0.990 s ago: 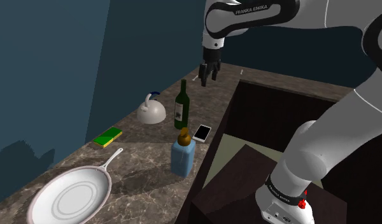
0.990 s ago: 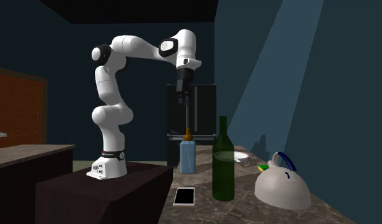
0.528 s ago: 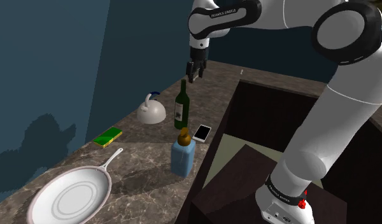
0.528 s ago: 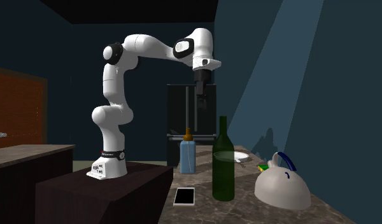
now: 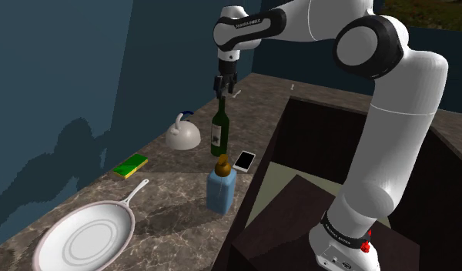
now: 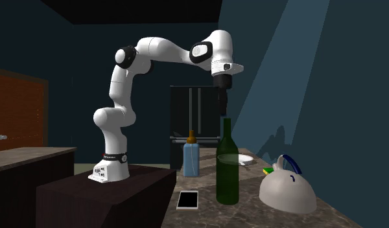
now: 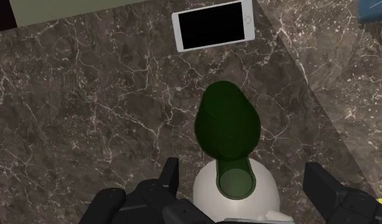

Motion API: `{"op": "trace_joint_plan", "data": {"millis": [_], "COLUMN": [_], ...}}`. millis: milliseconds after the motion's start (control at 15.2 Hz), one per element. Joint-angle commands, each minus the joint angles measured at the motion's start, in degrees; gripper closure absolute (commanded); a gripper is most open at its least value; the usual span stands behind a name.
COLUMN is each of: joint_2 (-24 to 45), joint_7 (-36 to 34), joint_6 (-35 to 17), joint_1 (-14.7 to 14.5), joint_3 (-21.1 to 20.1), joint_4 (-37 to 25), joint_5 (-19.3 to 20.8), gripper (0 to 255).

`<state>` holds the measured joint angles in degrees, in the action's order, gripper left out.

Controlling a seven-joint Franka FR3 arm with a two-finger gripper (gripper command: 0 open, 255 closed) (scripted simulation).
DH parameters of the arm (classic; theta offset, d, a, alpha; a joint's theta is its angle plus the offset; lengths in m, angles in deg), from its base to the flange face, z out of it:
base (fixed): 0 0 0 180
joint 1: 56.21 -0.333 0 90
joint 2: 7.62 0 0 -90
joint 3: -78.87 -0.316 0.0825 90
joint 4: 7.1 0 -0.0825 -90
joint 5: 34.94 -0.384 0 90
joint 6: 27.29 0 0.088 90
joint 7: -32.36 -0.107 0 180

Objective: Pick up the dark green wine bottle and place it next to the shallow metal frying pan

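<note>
The dark green wine bottle (image 5: 219,129) stands upright on the marble counter, between a white kettle and a phone. My gripper (image 5: 224,89) hangs straight above its mouth, pointing down, just clear of the top. In the second exterior view the gripper (image 6: 223,109) ends a little above the bottle (image 6: 227,165). In the wrist view the bottle (image 7: 226,124) is seen from above, and the open gripper (image 7: 246,183) has one finger on each side of the bottle mouth without touching it. The frying pan (image 5: 87,235), pale with a long handle, lies at the counter's near end.
A white kettle (image 5: 182,136) stands just beyond the bottle, and a phone (image 5: 245,160) lies beside it on the stand's side. A blue bottle (image 5: 221,185) stands between the wine bottle and the pan. A green sponge (image 5: 131,165) lies near the wall. A dark recess (image 5: 329,146) drops beside the counter.
The arm has swung toward the shoulder view's left, carrying the gripper from the stand's side of the counter to right above the wine bottle's mouth. Nothing on the counter has moved.
</note>
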<state>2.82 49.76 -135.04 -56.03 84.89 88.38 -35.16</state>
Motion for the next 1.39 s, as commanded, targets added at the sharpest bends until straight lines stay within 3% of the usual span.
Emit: {"op": "trace_joint_plan", "data": {"millis": [0, 264, 792, 858, 1320], "joint_2": [0.63, 1.30, 1.30, 1.30, 1.30], "joint_7": [0.17, 0.22, 0.22, 0.22, 0.23], "joint_6": [-1.28, -4.58, -4.58, -4.58, -4.58], "joint_1": [0.07, 0.10, 0.10, 0.10, 0.10], "joint_3": [0.01, 0.00, 0.00, 0.00, 0.00], "joint_4": [0.59, 3.22, 3.21, 3.21, 3.22], "joint_5": [-0.11, -0.19, -0.19, -0.19, -0.19], "gripper": [0, 0, 0, 255, 255]}}
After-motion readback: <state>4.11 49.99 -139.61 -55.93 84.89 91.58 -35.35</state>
